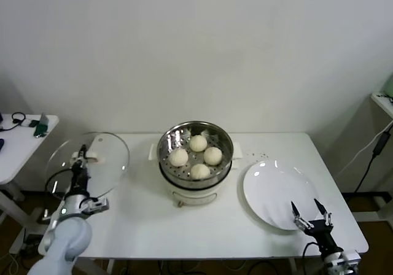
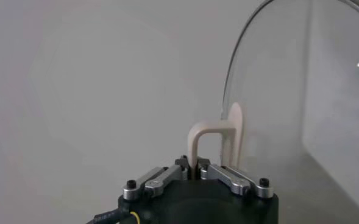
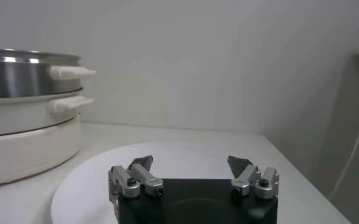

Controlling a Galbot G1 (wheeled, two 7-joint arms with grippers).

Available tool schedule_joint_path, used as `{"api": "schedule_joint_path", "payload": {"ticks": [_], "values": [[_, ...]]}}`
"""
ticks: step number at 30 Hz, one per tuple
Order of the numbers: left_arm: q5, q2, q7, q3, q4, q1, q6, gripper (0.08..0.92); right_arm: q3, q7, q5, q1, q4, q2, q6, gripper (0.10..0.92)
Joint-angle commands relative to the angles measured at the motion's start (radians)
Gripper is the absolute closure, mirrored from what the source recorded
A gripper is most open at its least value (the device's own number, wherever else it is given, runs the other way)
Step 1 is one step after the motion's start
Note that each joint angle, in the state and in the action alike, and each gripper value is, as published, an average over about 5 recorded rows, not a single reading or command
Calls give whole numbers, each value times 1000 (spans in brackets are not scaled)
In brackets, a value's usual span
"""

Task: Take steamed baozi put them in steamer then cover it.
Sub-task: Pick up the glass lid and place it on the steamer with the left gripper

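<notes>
The left arm is reaching up from the tabletop's [image 1: 141, 226] left edge, its left pincer [image 1: 81, 157] clamped tight on the cream-white bar handle [image 2: 211, 141] of the cover [image 1: 89, 164], a round clear glass lid with a thin metal rim. The cover is standing tilted up on edge, left of the steamer [image 1: 195, 158] and apart from it. The steamer, a shiny steel pot with a perforated tray, is sitting uncovered on its white base at the tabletop's middle (all four smooth off-white steamed baozi [image 1: 198, 143] are lying inside). The right arm is resting low at the front right, its right pincer [image 1: 311, 215] gaping wide and empty over the near edge of a flat white plate [image 1: 270, 189].
</notes>
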Motion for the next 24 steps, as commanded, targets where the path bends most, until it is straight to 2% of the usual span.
{"api": "schedule_joint_path", "payload": {"ticks": [1,8,13,18,24], "values": [[-102,133,48,17,-400,158,215,850,-52,16,0,46,-15,-49,-3,203],[-170,275,138,177,-454,5,331,850,-105,35,-13,93,-8,-62,-1,203],[-166,298,209,370,-435,-190,403,850,-123,48,-37,134,-19,-55,-3,203],[-63,215,309,544,-375,-385,412,850,-125,54,-54,156,-29,-46,-8,203],[73,19,418,643,-285,-453,412,850,-107,55,-63,158,-42,-43,-5,203]]}}
